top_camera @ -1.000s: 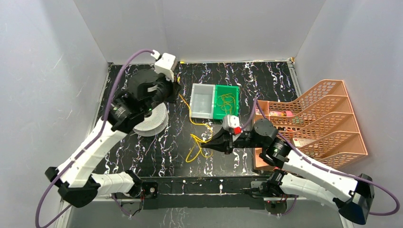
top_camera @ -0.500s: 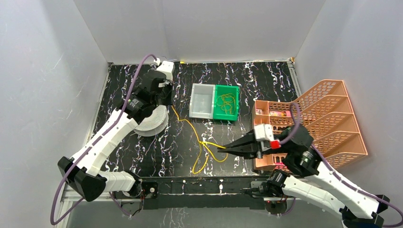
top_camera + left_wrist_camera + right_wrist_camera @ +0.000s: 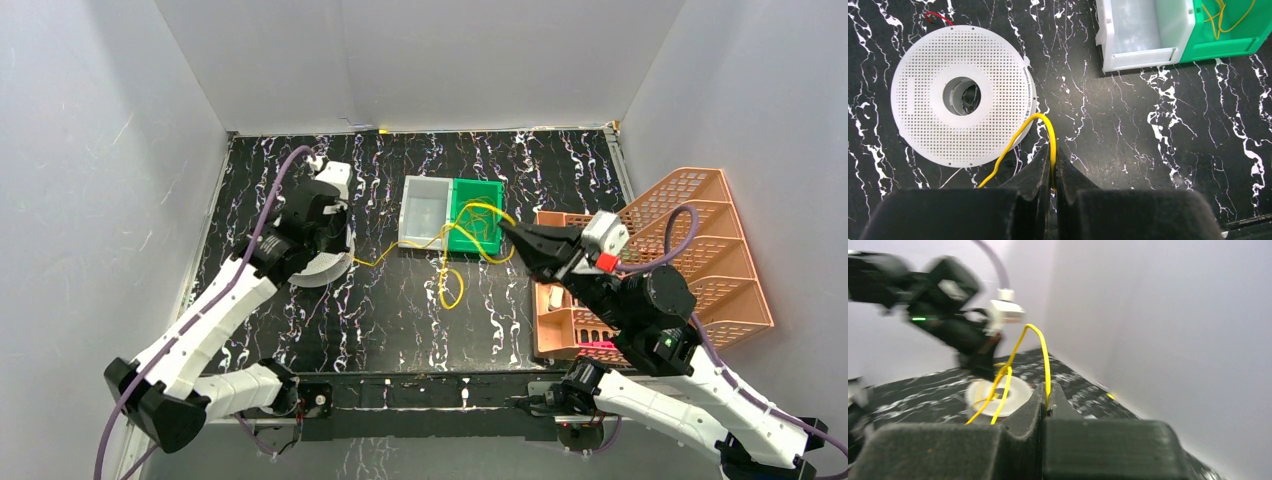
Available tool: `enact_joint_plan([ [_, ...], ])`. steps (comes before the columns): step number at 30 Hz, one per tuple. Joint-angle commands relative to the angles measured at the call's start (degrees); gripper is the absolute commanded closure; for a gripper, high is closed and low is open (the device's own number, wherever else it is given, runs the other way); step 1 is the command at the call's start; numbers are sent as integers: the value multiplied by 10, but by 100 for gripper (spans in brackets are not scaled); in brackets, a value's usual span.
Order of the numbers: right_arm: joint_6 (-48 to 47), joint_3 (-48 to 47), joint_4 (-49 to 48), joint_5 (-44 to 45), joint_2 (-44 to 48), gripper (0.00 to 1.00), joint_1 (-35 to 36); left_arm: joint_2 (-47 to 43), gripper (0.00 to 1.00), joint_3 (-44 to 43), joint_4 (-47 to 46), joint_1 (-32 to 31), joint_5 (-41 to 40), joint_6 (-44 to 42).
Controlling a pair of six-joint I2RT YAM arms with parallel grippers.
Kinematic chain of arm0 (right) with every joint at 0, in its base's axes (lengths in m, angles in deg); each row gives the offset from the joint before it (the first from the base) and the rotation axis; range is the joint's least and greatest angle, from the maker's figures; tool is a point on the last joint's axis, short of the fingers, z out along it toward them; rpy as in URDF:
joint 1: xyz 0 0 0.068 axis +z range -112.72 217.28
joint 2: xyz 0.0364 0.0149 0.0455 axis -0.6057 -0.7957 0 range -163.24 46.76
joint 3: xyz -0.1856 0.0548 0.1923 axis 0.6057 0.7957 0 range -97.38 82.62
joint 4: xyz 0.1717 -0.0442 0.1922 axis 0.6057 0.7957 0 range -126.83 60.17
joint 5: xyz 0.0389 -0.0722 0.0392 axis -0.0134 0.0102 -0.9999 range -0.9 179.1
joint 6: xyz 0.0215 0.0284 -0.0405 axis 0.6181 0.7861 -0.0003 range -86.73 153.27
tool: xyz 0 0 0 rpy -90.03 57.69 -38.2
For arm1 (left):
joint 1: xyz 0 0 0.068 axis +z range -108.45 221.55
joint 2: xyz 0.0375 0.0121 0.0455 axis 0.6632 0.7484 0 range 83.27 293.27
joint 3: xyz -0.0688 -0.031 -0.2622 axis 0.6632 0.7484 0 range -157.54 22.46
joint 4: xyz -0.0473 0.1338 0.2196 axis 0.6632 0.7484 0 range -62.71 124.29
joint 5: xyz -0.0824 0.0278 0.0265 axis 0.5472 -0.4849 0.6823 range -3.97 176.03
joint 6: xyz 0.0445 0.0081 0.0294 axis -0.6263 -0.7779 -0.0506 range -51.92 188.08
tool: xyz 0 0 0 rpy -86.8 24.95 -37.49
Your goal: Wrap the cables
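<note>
While the right gripper [image 3: 507, 231] has swung up from the near middle of the table to the 3 o'clock edge of the green bin [image 3: 478, 236], the yellow cable [image 3: 1040, 115] has been drawn out of its slack heap. It now runs in a line across to the left gripper [image 3: 1053, 156], with a wide loop over the green bin and a small loop hanging at 6 o'clock of the bins. Both pincers are closed narrow on that cable, one at each end. The left one has dropped to the 4 o'clock rim of the white spool [image 3: 918, 95]. I judge the cable is now straight enough to start winding.

Black marbled table [image 3: 400, 330]: spool at 9 o'clock, clear bin [image 3: 425, 212] beside the green one toward 12, orange file rack [image 3: 700, 250] at 3. Plain grey walls close in three sides.
</note>
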Motion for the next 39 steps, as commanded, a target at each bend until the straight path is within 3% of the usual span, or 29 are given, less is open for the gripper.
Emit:
enact_joint_plan([
  [1,-17,-24,-24,270,-6,100,2,-41,100,4,30,1,-5,11],
  [8,-48,-26,-54,537,-69,100,3,-97,100,4,34,2,54,18],
  [11,-74,-3,-55,631,-125,100,2,-147,100,-60,46,2,37,15],
  [16,-75,63,-90,670,-153,77,-14,-189,100,-129,62,2,18,11],
  [26,164,95,9,464,-222,63,-261,-221,100,-265,124,1,9,8],
  [35,267,106,20,413,-299,55,-323,-246,100,-317,147,-9,-29,14],
  [39,278,99,24,335,-289,51,-324,-232,100,-323,150,-15,-9,14],
])
